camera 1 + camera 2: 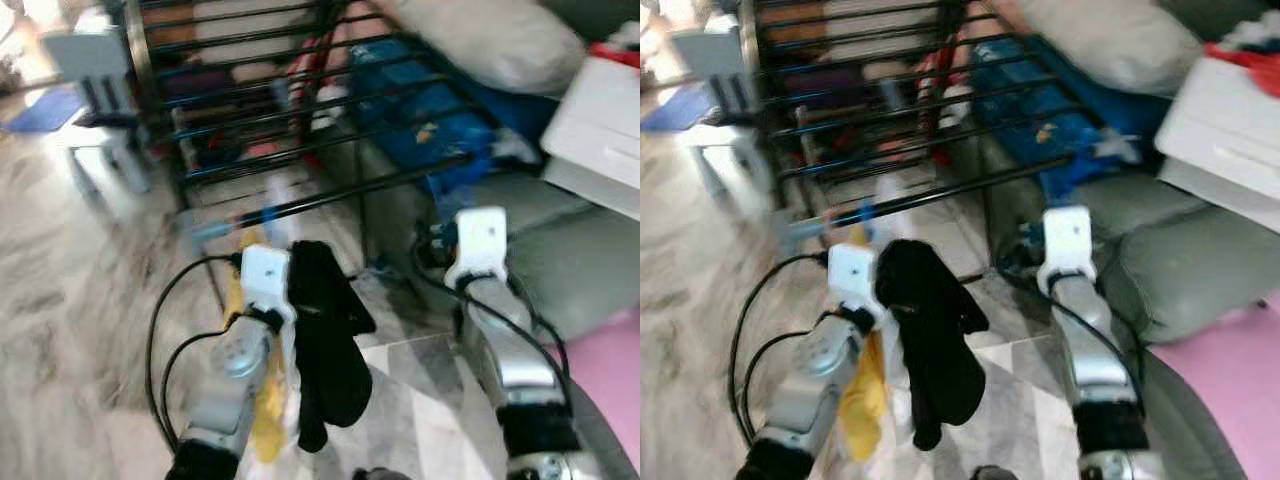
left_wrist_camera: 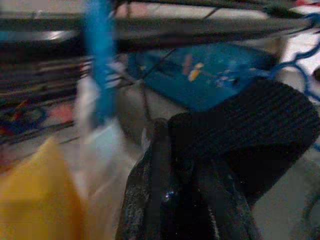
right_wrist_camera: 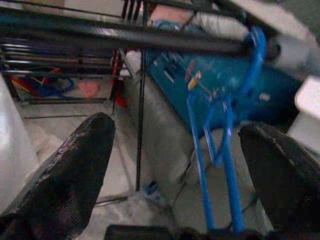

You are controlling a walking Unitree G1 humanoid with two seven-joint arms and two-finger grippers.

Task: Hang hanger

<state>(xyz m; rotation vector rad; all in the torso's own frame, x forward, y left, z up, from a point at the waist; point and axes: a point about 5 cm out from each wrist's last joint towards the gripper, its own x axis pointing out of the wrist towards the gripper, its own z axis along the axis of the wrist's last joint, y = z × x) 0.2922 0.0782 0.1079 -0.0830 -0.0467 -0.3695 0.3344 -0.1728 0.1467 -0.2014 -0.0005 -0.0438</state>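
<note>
A black drying rack stands before me. My left gripper is raised to the rack's front bar; its fingers look closed together, with a black garment draped over them. A blue hanger hook sits over that bar, with a white garment and a yellow one hanging below. My right gripper is open near the bar's right end. A second blue hanger hangs from the bar between its fingers, untouched.
Behind the rack lie a blue bag and a grey cushion. A white box and a grey sofa seat are at the right, a pink mat beside me. A small grey chair stands far left.
</note>
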